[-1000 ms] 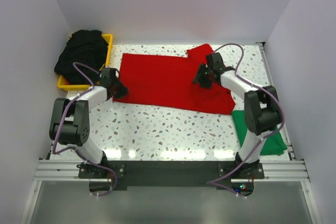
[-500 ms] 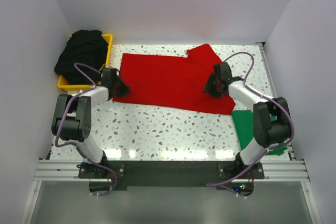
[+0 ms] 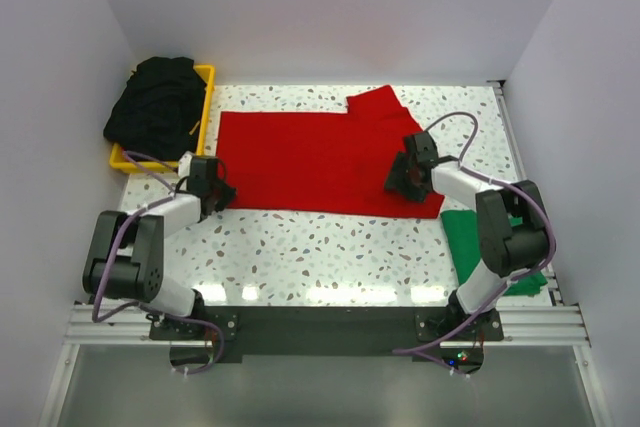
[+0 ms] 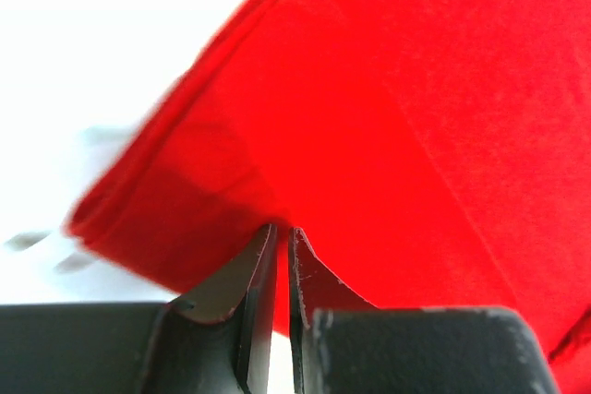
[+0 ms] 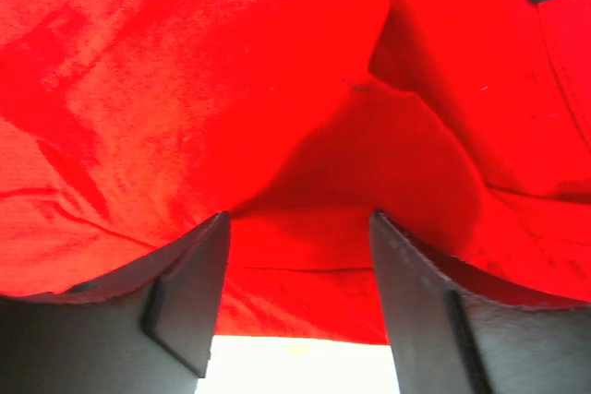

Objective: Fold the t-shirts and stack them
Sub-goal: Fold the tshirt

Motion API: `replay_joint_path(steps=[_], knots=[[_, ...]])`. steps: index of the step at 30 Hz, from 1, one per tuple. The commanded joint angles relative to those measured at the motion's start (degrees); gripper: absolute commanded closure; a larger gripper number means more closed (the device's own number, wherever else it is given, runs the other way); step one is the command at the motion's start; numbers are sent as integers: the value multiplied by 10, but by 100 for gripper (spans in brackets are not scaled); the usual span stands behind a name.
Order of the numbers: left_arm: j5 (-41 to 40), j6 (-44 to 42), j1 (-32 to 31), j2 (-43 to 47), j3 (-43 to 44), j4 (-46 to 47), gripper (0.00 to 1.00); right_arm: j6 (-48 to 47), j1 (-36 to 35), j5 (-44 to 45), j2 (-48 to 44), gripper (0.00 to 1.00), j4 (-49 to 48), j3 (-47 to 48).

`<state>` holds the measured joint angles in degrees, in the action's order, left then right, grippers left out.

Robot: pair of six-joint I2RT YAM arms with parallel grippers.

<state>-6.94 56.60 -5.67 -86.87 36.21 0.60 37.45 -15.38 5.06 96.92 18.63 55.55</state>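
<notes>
Red shirt (image 3: pixel 310 162) lies spread flat; left claw (image 3: pixel 222 194) pinches its left corner, right claw (image 3: pixel 397 182) rests open on its right side.

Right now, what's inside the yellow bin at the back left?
A heap of black t-shirts fills the yellow bin, draping over its left and far rims. How many shirts there are, and anything beneath them on the bin floor, is covered.

We see the red t-shirt (image 3: pixel 320 162) spread flat across the far half of the table (image 3: pixel 330 247), one sleeve jutting at the back. The green t-shirt (image 3: pixel 463 237) lies folded at the right edge; black t-shirts (image 3: pixel 155 107) heap in the yellow bin (image 3: pixel 206 87).
</notes>
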Motion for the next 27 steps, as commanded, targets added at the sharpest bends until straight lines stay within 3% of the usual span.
replay_joint_path(steps=[1, 19, 23, 27], knots=[[-76, 3, 1, 45, -50, -73, 85, -7, 1, 0, -13, 30, 15, -32], [-65, 4, 1, 264, -181, -163, 85, 43, 1, -101, -209, 26, 52, -232], [-63, 0, 1, 332, -178, -201, 85, 38, 1, -105, -270, 25, 83, -231], [-55, -30, 1, 355, -119, -191, 82, 15, 1, -131, -286, 25, 80, -160]])
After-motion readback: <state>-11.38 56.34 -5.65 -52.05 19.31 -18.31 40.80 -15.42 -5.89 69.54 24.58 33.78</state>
